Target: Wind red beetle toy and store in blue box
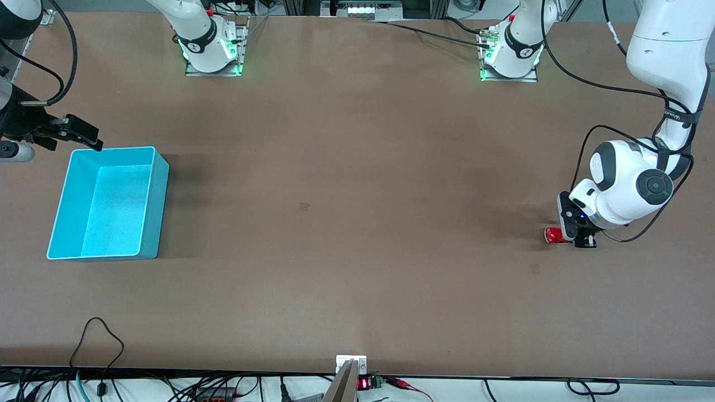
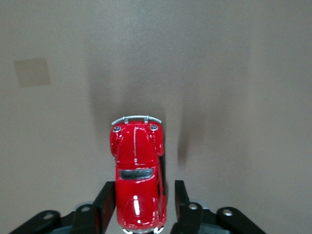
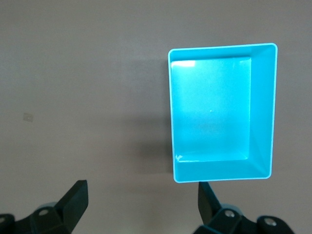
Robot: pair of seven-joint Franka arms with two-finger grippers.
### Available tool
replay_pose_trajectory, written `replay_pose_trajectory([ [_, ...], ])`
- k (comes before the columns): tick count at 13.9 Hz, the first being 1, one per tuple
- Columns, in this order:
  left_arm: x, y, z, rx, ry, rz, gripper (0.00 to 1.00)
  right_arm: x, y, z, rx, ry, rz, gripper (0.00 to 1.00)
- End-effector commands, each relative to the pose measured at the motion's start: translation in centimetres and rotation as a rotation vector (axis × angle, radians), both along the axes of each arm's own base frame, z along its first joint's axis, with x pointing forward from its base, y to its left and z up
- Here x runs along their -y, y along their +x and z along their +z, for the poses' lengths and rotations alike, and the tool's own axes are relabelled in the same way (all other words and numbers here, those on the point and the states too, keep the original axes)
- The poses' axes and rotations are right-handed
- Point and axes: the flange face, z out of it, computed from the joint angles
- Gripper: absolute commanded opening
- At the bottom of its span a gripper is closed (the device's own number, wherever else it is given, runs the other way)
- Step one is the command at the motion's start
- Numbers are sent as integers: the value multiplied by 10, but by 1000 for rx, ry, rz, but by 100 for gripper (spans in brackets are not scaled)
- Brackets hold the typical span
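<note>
Red beetle toy (image 2: pixel 137 181): glossy, rounded, you see left gripper (image 2: pixel 141 207) fingers flanking it, unclamped | blue box (image 3: pixel 222 112): smooth plastic | right gripper (image 3: pixel 141 202) waits agape above table (image 1: pixel 357 223).

The table (image 1: pixel 346 184) has a plain brown top. Two loose things lie directly on it, well apart. The blue box (image 1: pixel 109 204) stands toward the right arm's end, its open top up and nothing inside it. The red beetle toy (image 1: pixel 553 235) sits on its wheels toward the left arm's end, a little nearer to the front camera than the box. Two small darker square marks show on the bare surface.
</note>
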Motion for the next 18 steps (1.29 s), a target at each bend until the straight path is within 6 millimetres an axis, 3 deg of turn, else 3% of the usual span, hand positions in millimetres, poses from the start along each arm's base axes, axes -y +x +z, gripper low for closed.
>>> replay_pose_trajectory([
  [1, 0, 8, 0, 11, 7, -31, 28, 1, 3, 6, 8, -11, -1, 100],
  [3, 1, 8, 0, 11, 7, -33, 19, 1, 3, 6, 8, -11, -1, 100],
  [11, -2, 5, -12, -13, 4, -59, 19, 2, 3, 6, 8, -11, -3, 100],
  [18, -114, 1, -34, -18, 3, -94, 20, 1, 3, 6, 8, -11, -1, 100],
])
